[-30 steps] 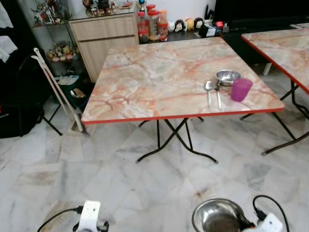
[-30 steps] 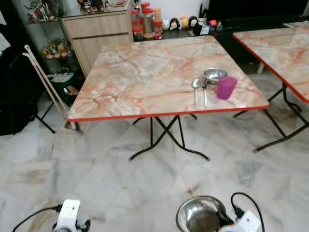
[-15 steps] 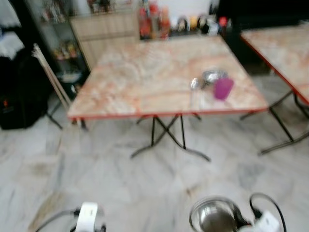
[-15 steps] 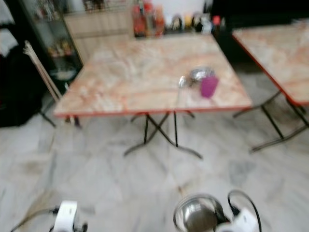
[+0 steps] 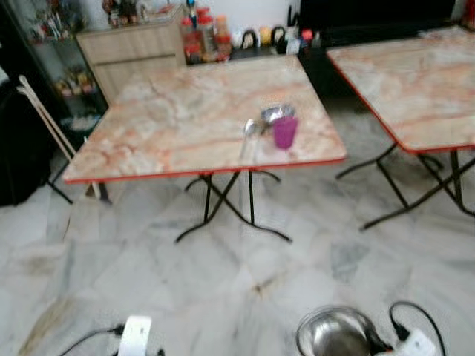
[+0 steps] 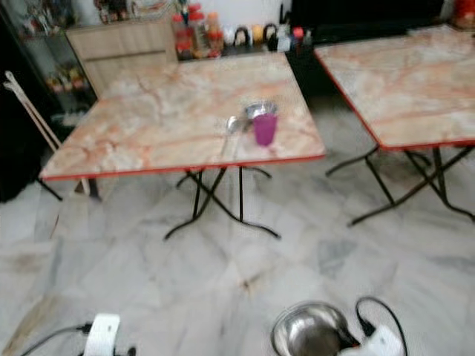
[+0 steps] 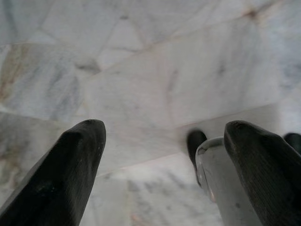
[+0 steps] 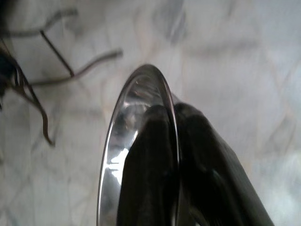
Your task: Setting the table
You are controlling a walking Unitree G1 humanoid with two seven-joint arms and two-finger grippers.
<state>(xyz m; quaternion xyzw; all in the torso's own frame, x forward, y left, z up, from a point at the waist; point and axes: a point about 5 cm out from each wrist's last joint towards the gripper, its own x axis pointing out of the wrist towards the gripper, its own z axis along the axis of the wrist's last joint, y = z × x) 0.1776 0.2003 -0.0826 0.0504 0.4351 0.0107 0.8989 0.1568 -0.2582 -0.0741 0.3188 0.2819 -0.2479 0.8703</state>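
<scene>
- A steel bowl (image 5: 338,334), shiny and round, is held low over the marble floor, its rim pinched between the right gripper's fingers (image 8: 146,179), one inside and one outside.
- A purple cup (image 5: 284,132) stands upright near the front edge of the marble-pattern table (image 5: 171,126).
- A small steel bowl (image 5: 276,113) sits just behind the cup.
- Two spoons (image 5: 247,133) lie just beside the cup, blurred.

Most of the pink marble-patterned square table (image 5: 171,122) top lies bare, its left and middle open to reach. Near its right front edge a small cluster crowds together: a purple plastic cup (image 5: 284,132), a small steel bowl (image 5: 276,113) just behind it, and metal spoons (image 5: 247,133) to their left. A second marble-patterned table (image 5: 404,81) stands upper right, a floor gap between.
</scene>
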